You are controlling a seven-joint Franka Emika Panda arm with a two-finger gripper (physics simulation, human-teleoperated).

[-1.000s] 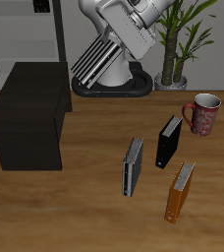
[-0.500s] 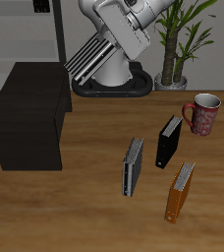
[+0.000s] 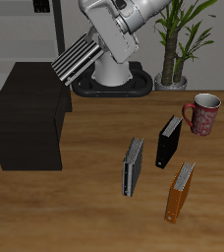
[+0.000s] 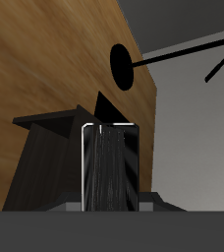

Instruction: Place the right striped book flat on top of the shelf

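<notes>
The two-finger gripper is clamped on the right striped book, a thin hardback with a cover of fine black-and-white stripes and dark edges; the fingertips themselves are hidden behind the cover in the exterior view, but the wrist view shows the book upright between the jaws. The book hangs tilted, in the air, above the rear corner of the shelf, a low matte-black box-shaped cabinet with a flat top, and is not touching it. Risk, as judged: released at this tilt, the book would land on an edge and could topple or slide off the back of the shelf top (the grip sits near one end, so it may also swing). The Franka arm is folded high near its base, wrist angled down toward the shelf. The near-identical greyer striped book stands on the table, well apart from the shelf.
</notes>
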